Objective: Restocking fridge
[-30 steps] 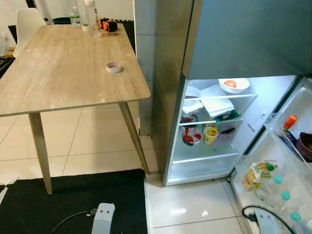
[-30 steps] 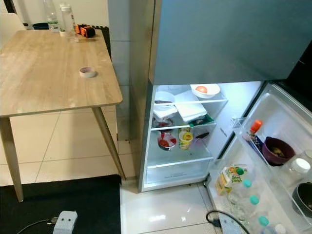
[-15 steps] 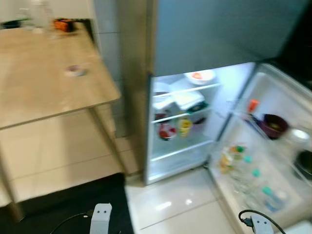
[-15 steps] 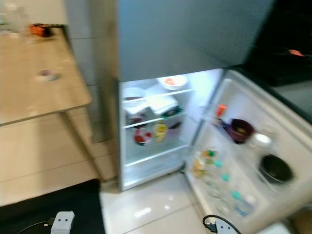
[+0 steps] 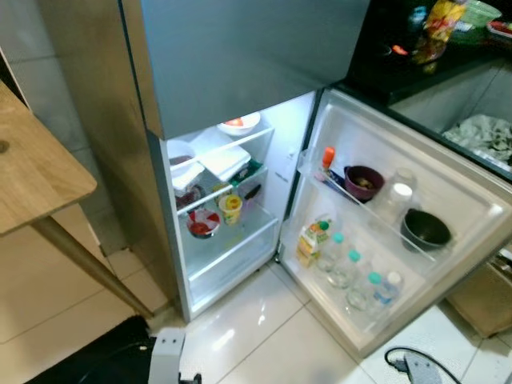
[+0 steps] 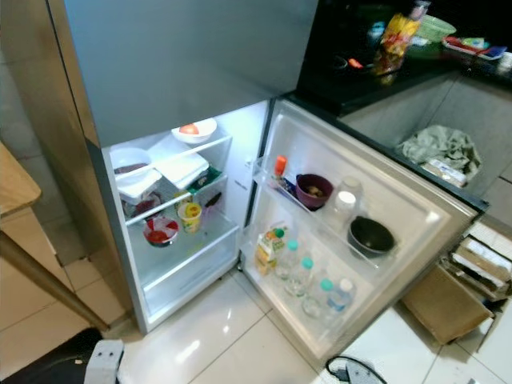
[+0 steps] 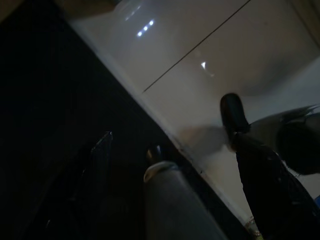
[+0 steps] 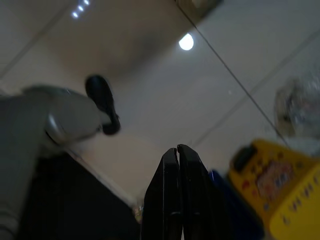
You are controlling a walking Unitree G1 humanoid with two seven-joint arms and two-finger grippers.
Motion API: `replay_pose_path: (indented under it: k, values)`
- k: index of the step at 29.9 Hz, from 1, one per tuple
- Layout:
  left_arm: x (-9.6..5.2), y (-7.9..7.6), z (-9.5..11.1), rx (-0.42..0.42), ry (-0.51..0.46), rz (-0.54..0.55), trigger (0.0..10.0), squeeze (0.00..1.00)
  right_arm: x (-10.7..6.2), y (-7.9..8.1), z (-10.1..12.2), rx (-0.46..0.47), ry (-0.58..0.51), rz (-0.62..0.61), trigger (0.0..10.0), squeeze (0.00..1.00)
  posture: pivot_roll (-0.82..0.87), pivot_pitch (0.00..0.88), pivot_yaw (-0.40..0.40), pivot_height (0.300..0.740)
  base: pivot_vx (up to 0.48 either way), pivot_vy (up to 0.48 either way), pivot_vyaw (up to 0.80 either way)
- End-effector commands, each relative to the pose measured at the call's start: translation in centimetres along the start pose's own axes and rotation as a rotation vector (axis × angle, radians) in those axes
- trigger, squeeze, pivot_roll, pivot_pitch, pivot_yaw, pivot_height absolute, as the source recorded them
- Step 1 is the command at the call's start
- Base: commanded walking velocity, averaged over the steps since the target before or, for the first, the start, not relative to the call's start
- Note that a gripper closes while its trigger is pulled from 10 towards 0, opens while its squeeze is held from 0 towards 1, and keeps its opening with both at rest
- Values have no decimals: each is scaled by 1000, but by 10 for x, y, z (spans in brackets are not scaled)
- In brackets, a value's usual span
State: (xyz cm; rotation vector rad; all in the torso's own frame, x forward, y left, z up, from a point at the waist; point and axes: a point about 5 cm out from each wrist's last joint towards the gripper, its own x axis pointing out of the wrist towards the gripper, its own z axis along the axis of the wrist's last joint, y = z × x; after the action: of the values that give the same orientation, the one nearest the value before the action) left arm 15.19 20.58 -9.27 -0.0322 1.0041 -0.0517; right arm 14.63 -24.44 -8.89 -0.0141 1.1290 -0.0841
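Grey steel fridge [image 5: 240, 56] stands with its lower door [image 5: 448, 188] swung wide, ready for stocking. Head views: shelves carry a bowl [image 5: 238, 123] holding something orange, a yellow cup [image 5: 230, 209] and a red dish [image 5: 202, 224]; door racks keep bottles [image 5: 352, 272] and a juice carton [image 5: 308, 242] upright, with a maroon bowl [image 5: 362, 181] above. Left wrist view: the left gripper [image 7: 200, 150] hangs over floor tile, fingers spread, empty. Right wrist view: the right gripper [image 8: 177, 155] hangs idle, fingers pressed together, beside something yellow.
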Motion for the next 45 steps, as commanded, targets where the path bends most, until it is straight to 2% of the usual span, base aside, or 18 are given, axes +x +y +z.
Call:
replay_pose_path:
  k: [1, 13, 16, 17, 20, 21, 24, 26, 27, 29, 30, 33, 35, 39, 41, 42, 44, 45]
  values:
    - [-1, -3, -7, -22, 29, -16, 10000, 0, 0, -1, 1, 21, -13, -7, 10000, 0, -1, 0, -59, 740, 0, -458, 0]
    - [0, -5, -6, -41, 23, -21, 10000, 0, 1, 2, 14, 5, -55, 29, 10000, 0, 6, 0, -67, 740, 0, -472, 0]
    - [0, -5, -7, -47, 22, -18, 10000, 0, 0, 8, 33, 15, -138, 116, 10000, 0, 7, 0, -64, 740, 0, -396, 0]
    - [0, -5, -7, -47, 22, -18, 10000, 0, 0, 8, 33, 15, -138, 116, 10000, 0, 7, 0, -64, 740, 0, -289, 0]
    - [0, -4, -7, -44, 27, -13, 10000, 0, -2, 22, 54, 17, -209, 327, 10000, 0, -3, 0, -56, 740, 0, 0, 0]
    - [0, -4, -7, -44, 27, -13, 10000, 0, -2, 22, 54, 17, -209, 327, 10000, 0, -3, 0, -56, 740, 0, 0, 0]
    - [-1, -2, -8, -43, 29, -11, 10000, 0, -8, 30, 72, 2, -260, 530, 10000, 0, -6, 0, -55, 740, 0, 0, 0]
    - [-1, -2, -8, -43, 29, -11, 10000, 0, -8, 30, 72, 2, -260, 530, 10000, 0, -6, 0, -55, 740, 0, 0, 0]
    - [-1, -2, -8, -42, 30, -11, 10000, 0, -10, 31, 77, -10, -275, 583, 10000, 0, -6, 0, -55, 740, 0, 0, 0]
    - [-1, -2, -9, -42, 29, -12, 10000, 0, -20, 38, 95, -73, -321, 773, 10000, 0, -11, 0, -51, 740, 0, 0, 0]
    - [-1, -2, -9, -42, 29, -12, 10000, 0, -20, 38, 95, -73, -321, 773, 10000, 0, -11, 0, -51, 740, 0, 0, 0]
    - [-2, 0, -9, -43, 30, -12, 10000, 0, -39, 48, 123, -120, -409, 1062, 10000, 0, -17, 0, -46, 740, 0, 0, 0]
    - [-2, 0, -10, -43, 31, -12, 10000, 0, -48, 51, 134, -131, -459, 1150, 10000, 0, -17, 0, -45, 740, 0, 0, 0]
    - [-2, 0, -10, -43, 32, -12, 10000, 0, -51, 51, 139, -141, -489, 1167, 10000, 0, -18, 0, -44, 740, 0, 0, 0]
    - [-2, 1, -10, -40, 33, -11, 10000, 0, -56, 49, 165, -160, -636, 1049, 10000, 0, -20, 0, -42, 740, 0, 0, 0]
    - [-2, 1, -10, -40, 33, -11, 10000, 0, -56, 49, 165, -160, -636, 1049, 10000, 0, -20, 0, -42, 740, 0, 0, 0]
    - [-2, 1, -10, -39, 34, -11, 10000, 0, -57, 41, 181, -126, -716, 925, 10000, 0, -23, 0, -37, 740, 0, 0, 0]
    - [-2, 1, -10, -38, 34, -12, 10000, 0, -55, 37, 182, -145, -712, 861, 10000, 0, -23, 0, -37, 740, 0, 0, 0]
